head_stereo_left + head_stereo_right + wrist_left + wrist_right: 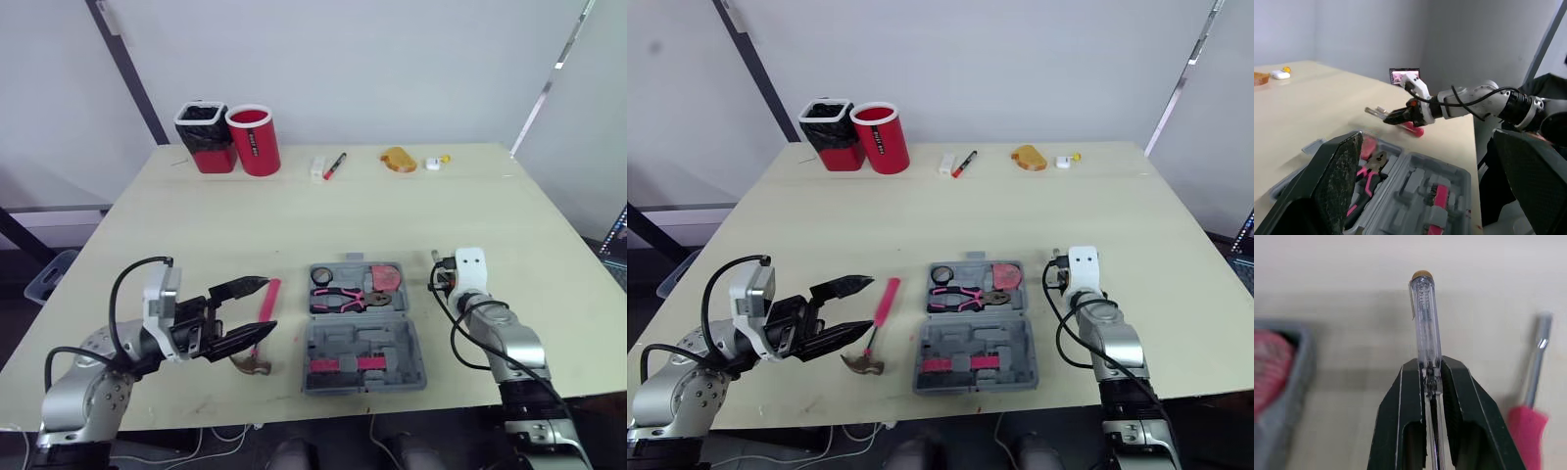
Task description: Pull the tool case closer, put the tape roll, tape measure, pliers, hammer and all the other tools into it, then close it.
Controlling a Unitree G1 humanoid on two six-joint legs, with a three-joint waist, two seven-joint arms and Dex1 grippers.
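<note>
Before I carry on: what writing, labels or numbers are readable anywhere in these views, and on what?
No text reads clearly.
Red cup: a dark vertical label, too small to read.
Marker and white box: any print is too small.
Clear screwdriver in the right gripper: no readable marking.

Left arm (pixel 93 382) held low, elbow bent, forearm reaching toward the robot's right. Left gripper (pixel 266 305) level, its two black fingers spread wide apart. Right arm (pixel 509 345) bent, wrist angled forward and down. Right gripper (pixel 1431 366) clamped tight on a clear-handled screwdriver (pixel 1423 308), both fingers pressing its shaft.
</note>
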